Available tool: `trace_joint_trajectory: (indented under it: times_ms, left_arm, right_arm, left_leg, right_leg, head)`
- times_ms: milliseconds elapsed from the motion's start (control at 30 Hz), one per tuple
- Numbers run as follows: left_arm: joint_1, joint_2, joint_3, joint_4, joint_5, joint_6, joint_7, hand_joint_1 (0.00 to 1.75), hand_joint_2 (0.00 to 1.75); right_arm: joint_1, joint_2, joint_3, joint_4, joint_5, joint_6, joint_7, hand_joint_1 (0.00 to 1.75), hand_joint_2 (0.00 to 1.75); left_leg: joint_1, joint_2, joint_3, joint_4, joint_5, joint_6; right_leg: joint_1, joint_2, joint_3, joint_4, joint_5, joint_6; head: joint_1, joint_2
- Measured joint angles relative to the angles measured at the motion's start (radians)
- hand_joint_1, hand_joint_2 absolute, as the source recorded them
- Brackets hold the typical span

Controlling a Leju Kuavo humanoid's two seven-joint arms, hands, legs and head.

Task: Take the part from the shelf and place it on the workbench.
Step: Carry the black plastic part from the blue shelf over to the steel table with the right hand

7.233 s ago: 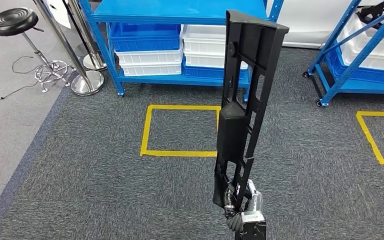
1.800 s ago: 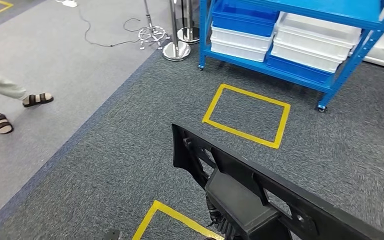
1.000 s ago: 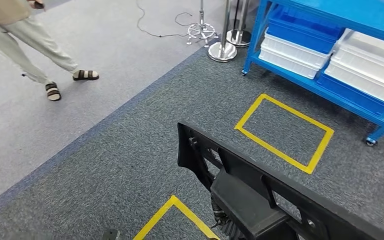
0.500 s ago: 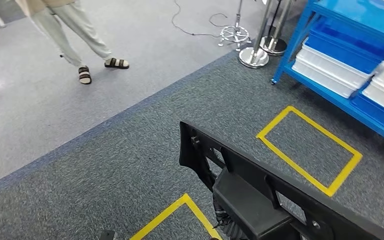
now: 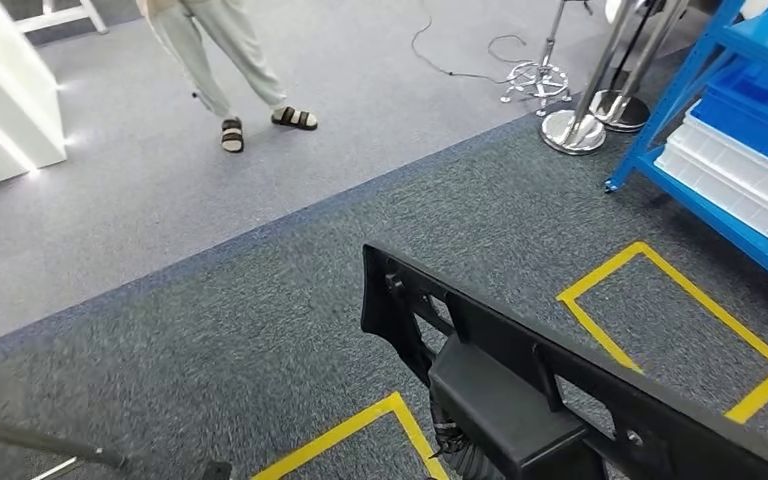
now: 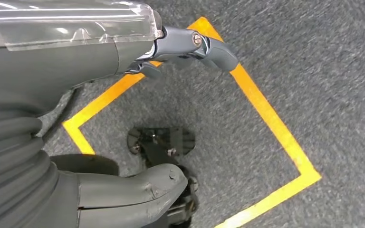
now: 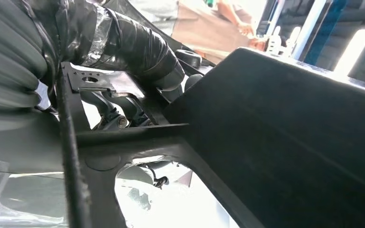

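Swinging left: our view is turning away from the blue shelf toward a person's legs. We are carrying the part clamped in our right hand, long axis slanting across us; left hand hanging with fingers apart.

Part: long black plastic frame with cut-out slots and a boxy block; tilted, carried above grey carpet.

A long black part is held tilted above grey carpet marked with yellow tape squares.
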Motion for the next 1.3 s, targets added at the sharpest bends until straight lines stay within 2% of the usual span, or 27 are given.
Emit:
trace_joint_trajectory:
  times_ms: [67,133,167,200,233,300,367,433,500,533,600,633,667,700,733,767,833,867,933,967,1033,1100,1167,1200,1233,1267,1300]
  left_arm:
    - [-0.002,0.000,0.000,0.000,0.000,0.000,-0.001,0.00,1.75]
    - [-0.002,0.000,0.000,0.000,0.000,0.000,-0.001,0.00,1.75]
    - [0.000,0.000,0.000,0.000,0.000,0.000,-0.002,0.00,1.75]
    - [0.002,0.000,0.000,0.000,0.000,0.000,-0.002,0.00,1.75]
    - [0.003,0.000,0.000,0.000,0.000,0.000,-0.002,0.00,1.75]
    - [0.001,0.000,0.000,0.000,0.000,0.000,-0.003,0.00,1.75]
    - [-0.002,0.001,0.000,0.000,0.000,0.000,-0.004,0.00,1.75]
    - [-0.001,0.001,0.000,0.000,0.001,0.000,-0.005,0.00,1.75]
    - [0.002,0.001,0.000,0.000,0.001,0.001,-0.006,0.00,1.75]
    - [0.001,0.000,0.000,0.000,0.001,0.001,-0.006,0.00,1.75]
    - [-0.001,0.000,0.000,0.000,0.001,0.001,-0.007,0.00,1.75]
    - [-0.001,0.000,0.000,0.000,0.001,0.000,-0.007,0.00,1.75]
    - [0.000,0.000,0.000,0.000,0.001,0.000,-0.007,0.00,1.75]
    - [0.001,0.000,0.000,0.000,0.001,0.000,-0.007,0.00,1.75]
    - [0.002,0.000,0.000,0.000,0.001,0.000,-0.007,0.00,1.75]
    - [0.002,0.000,0.000,0.000,0.001,0.000,-0.007,0.00,1.75]
    - [0.000,0.000,0.001,0.000,0.002,0.000,-0.007,0.00,1.75]
    - [0.000,0.000,0.001,0.000,0.002,0.000,-0.007,0.00,1.75]
    - [0.002,0.000,0.001,0.000,0.005,0.000,-0.007,0.00,1.75]
    - [0.004,0.000,0.001,0.000,0.006,0.000,-0.008,0.00,1.75]
    - [0.005,0.000,0.001,0.000,0.010,0.001,-0.008,0.00,1.75]
    - [0.003,0.000,0.001,0.000,0.011,0.001,-0.010,0.00,1.75]
    - [0.005,0.000,0.001,0.000,0.012,0.001,-0.010,0.00,1.75]
    - [0.007,0.000,0.001,0.000,0.012,0.001,-0.010,0.00,1.75]
    - [0.009,0.000,0.001,0.000,0.012,0.001,-0.011,0.00,1.75]
    - [0.010,0.000,0.001,0.000,0.012,0.001,-0.012,0.00,1.75]
    - [0.009,0.000,0.001,0.000,0.012,0.001,-0.012,0.00,1.75]
  right_arm:
    - [0.002,0.001,0.000,-0.001,-0.001,0.000,0.000,1.75,1.75]
    - [0.004,0.001,-0.001,-0.002,-0.003,0.000,0.000,1.75,1.75]
    - [0.004,0.001,-0.001,-0.002,-0.004,-0.001,0.000,1.75,1.75]
    - [0.004,0.001,-0.001,-0.002,-0.004,-0.001,0.000,1.75,1.75]
    - [0.004,0.001,-0.001,-0.002,-0.005,-0.001,0.000,1.75,1.75]
    - [0.005,0.000,-0.001,-0.003,-0.005,-0.001,0.000,1.75,1.75]
    - [0.006,0.000,-0.001,-0.003,-0.005,-0.002,-0.001,1.75,1.75]
    - [0.006,0.000,-0.002,-0.006,-0.003,-0.003,-0.004,1.75,1.75]
    - [0.009,-0.001,-0.003,-0.013,0.002,-0.003,-0.008,1.75,1.75]
    - [0.012,-0.002,-0.005,-0.017,0.005,-0.004,-0.010,1.75,1.75]
    - [0.019,-0.005,-0.011,-0.024,0.009,-0.004,-0.012,1.75,1.75]
    - [0.023,-0.007,-0.013,-0.026,0.011,-0.004,-0.012,1.75,1.75]
    - [0.025,-0.008,-0.015,-0.027,0.011,-0.004,-0.012,1.75,1.75]
    - [0.026,-0.009,-0.016,-0.028,0.012,-0.004,-0.012,1.75,1.75]
    - [0.027,-0.009,-0.017,-0.029,0.012,-0.004,-0.012,1.75,1.75]
    - [0.028,-0.010,-0.017,-0.031,0.013,-0.004,-0.012,1.75,1.75]
    - [0.030,-0.011,-0.018,-0.033,0.013,-0.004,-0.012,1.75,1.75]
    - [0.032,-0.012,-0.020,-0.035,0.014,-0.004,-0.012,1.75,1.75]
    - [0.035,-0.012,-0.022,-0.040,0.014,-0.004,-0.012,1.75,1.75]
    - [0.037,-0.012,-0.023,-0.043,0.014,-0.004,-0.012,1.75,1.75]
    - [0.042,-0.012,-0.025,-0.051,0.014,-0.004,-0.011,1.75,1.75]
    - [0.049,-0.012,-0.029,-0.057,0.014,-0.004,-0.011,1.75,1.75]
    - [0.055,-0.012,-0.034,-0.061,0.015,-0.004,-0.011,1.75,1.75]
    - [0.057,-0.012,-0.036,-0.063,0.015,-0.004,-0.011,1.75,1.75]
    - [0.060,-0.012,-0.038,-0.065,0.015,-0.004,-0.011,1.75,1.75]
    - [0.062,-0.012,-0.040,-0.068,0.015,-0.004,-0.011,1.75,1.75]
    - [0.065,-0.012,-0.041,-0.071,0.015,-0.004,-0.011,1.75,1.75]
  left_leg:
    - [-0.001,0.052,-0.051,0.107,-0.056,-0.008]
    - [0.003,0.076,-0.112,0.229,-0.105,-0.013]
    - [0.003,0.080,-0.123,0.251,-0.105,-0.014]
    - [0.004,0.084,-0.113,0.233,-0.087,-0.013]
    - [0.003,0.091,-0.083,0.179,-0.055,-0.010]
    - [-0.006,0.131,-0.008,0.037,0.001,0.003]
    - [-0.018,0.158,0.026,-0.032,0.015,0.017]
    - [-0.020,0.142,0.028,-0.040,0.014,0.026]
    - [-0.015,0.121,0.036,-0.052,0.020,0.037]
    - [-0.011,0.110,0.040,-0.058,0.023,0.043]
    - [-0.009,0.089,0.041,-0.060,0.025,0.050]
    - [-0.009,0.077,0.041,-0.059,0.025,0.051]
    - [-0.009,0.064,0.040,-0.057,0.025,0.051]
    - [-0.008,0.050,0.041,-0.055,0.023,0.049]
    - [-0.007,0.036,0.042,-0.051,0.021,0.047]
    - [-0.006,0.023,0.042,-0.047,0.018,0.043]
    - [-0.007,-0.001,0.036,-0.034,0.012,0.034]
    - [-0.007,-0.010,0.032,-0.030,0.011,0.029]
    - [-0.004,-0.027,0.026,-0.028,0.010,0.018]
    - [-0.003,-0.026,0.024,-0.025,0.007,0.013]
    - [-0.003,0.010,0.003,0.023,-0.024,0.003]
    - [-0.001,0.061,-0.055,0.146,-0.088,-0.004]
    - [0.002,0.079,-0.110,0.257,-0.128,-0.009]
    - [0.003,0.082,-0.113,0.263,-0.121,-0.009]
    - [0.002,0.085,-0.095,0.228,-0.096,-0.006]
    - [0.001,0.096,-0.060,0.161,-0.060,-0.001]
    - [-0.005,0.123,-0.020,0.084,-0.032,0.007]
  right_leg:
    - [0.001,-0.026,0.005,-0.005,-0.001,-0.009]
    - [0.005,-0.053,0.004,-0.004,-0.003,-0.013]
    - [0.007,-0.066,0.005,-0.003,-0.005,-0.013]
    - [0.008,-0.078,0.006,-0.003,-0.006,-0.013]
    - [0.008,-0.089,0.008,-0.003,-0.008,-0.012]
    - [0.011,-0.108,0.012,-0.003,-0.012,-0.007]
    - [0.015,-0.125,0.015,-0.003,-0.016,0.002]
    - [0.016,-0.142,0.021,-0.006,-0.020,0.012]
    - [0.013,-0.119,0.020,0.015,-0.041,0.021]
    - [0.011,-0.094,0.005,0.054,-0.066,0.024]
    - [0.009,-0.047,-0.058,0.180,-0.131,0.026]
    - [0.008,-0.039,-0.091,0.240,-0.152,0.027]
    - [0.007,-0.037,-0.112,0.272,-0.153,0.028]
    - [0.006,-0.035,-0.115,0.268,-0.134,0.029]
    - [0.004,-0.032,-0.099,0.224,-0.097,0.029]
    - [0.001,-0.017,-0.072,0.157,-0.054,0.029]
    - [-0.003,0.021,-0.027,0.046,-0.003,0.029]
    - [-0.003,0.033,-0.019,0.023,0.003,0.028]
    - [0.000,0.022,-0.018,0.020,0.001,0.018]
    - [0.001,0.012,-0.015,0.017,0.001,0.012]
    - [0.000,-0.011,-0.008,0.011,0.001,-0.003]
    - [0.004,-0.037,-0.005,0.009,-0.001,-0.012]
    - [0.009,-0.064,-0.005,0.009,-0.004,-0.015]
    - [0.011,-0.075,-0.004,0.009,-0.004,-0.015]
    - [0.012,-0.086,-0.004,0.009,-0.005,-0.014]
    - [0.013,-0.096,-0.002,0.009,-0.006,-0.013]
    - [0.015,-0.106,0.000,0.009,-0.008,-0.011]
  head:
    - [-0.002,0.000]
    - [-0.002,0.000]
    - [-0.002,0.000]
    - [-0.002,0.000]
    - [-0.002,0.000]
    - [-0.002,0.000]
    - [-0.002,0.000]
    - [-0.002,0.000]
    - [-0.002,0.000]
    - [-0.001,0.000]
    - [-0.001,0.000]
    - [0.000,0.000]
    - [0.000,0.000]
    - [-0.001,0.000]
    - [-0.001,0.000]
    - [-0.001,0.000]
    - [-0.001,0.000]
    - [-0.001,0.000]
    - [-0.001,0.000]
    - [-0.001,0.000]
    - [-0.002,0.000]
    - [-0.002,0.000]
    - [-0.002,0.000]
    - [-0.002,0.000]
    - [-0.002,0.000]
    - [-0.002,0.000]
    - [-0.002,0.000]
